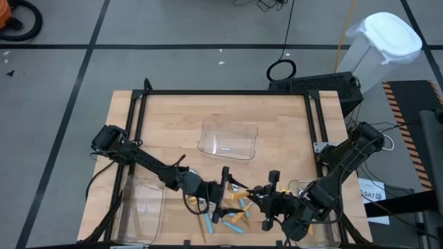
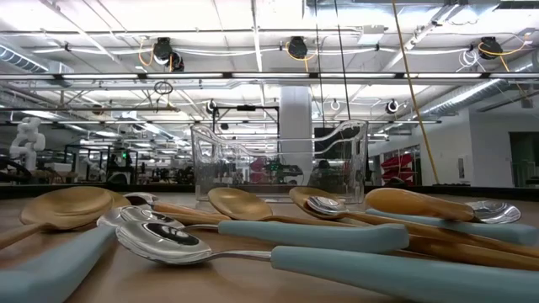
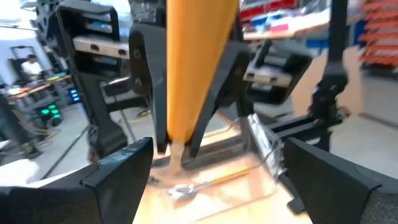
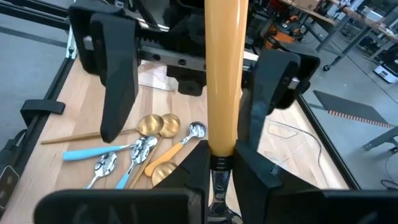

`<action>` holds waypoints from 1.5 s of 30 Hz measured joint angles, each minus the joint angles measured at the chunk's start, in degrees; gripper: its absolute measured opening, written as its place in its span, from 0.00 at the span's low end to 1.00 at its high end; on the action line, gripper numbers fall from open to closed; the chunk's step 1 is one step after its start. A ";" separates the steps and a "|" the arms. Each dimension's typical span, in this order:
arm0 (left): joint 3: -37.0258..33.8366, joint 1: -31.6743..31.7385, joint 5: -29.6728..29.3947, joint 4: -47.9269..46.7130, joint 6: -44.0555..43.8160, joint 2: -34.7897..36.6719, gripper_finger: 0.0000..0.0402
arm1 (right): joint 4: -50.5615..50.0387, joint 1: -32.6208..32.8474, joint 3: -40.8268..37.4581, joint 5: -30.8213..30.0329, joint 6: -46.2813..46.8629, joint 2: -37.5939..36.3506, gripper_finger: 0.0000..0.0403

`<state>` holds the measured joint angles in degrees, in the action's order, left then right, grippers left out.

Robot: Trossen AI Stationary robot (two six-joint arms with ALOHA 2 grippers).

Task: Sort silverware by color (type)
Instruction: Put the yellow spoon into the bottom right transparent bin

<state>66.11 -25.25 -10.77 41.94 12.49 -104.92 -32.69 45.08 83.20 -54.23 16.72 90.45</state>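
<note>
- The left gripper and the right gripper meet nose to nose above the near middle of the table, over the spoon pile.
- An orange-handled spoon spans the gap between them. In the right wrist view its handle runs straight out from between the right gripper's fingers, which are clamped on the metal neck at its base.
- In the left wrist view the same handle comes toward the camera with the other arm's dark fingers closed around its far end. The left gripper's own fingers stand spread wide to either side, touching nothing.
- Below the two grippers the rest of the silverware lies loose on the wood: light-blue-handled spoons, gold spoons and one more orange-handled spoon, crossing and touching one another.
- From table height the pile fills the foreground, with blue handles, silver bowls and gold bowls overlapping.
- A clear tray sits mid-table, well behind the pile. Another clear tray lies at the left edge, under the left arm.
</note>
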 joint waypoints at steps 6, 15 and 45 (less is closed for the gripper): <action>0.00 1.86 4.31 1.13 -3.60 0.00 0.89 | 4.75 0.01 0.00 0.05 -4.57 0.00 0.11; 0.00 2.26 8.81 3.13 -6.20 -0.88 0.89 | 8.94 -0.11 0.00 0.32 -9.75 0.00 0.11; 0.00 2.50 12.18 4.81 -5.89 -0.85 0.89 | 14.44 0.34 0.02 1.83 -12.89 0.35 0.11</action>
<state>66.11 -22.75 1.41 46.74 6.61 -105.78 -18.25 45.42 83.22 -52.40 3.83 90.80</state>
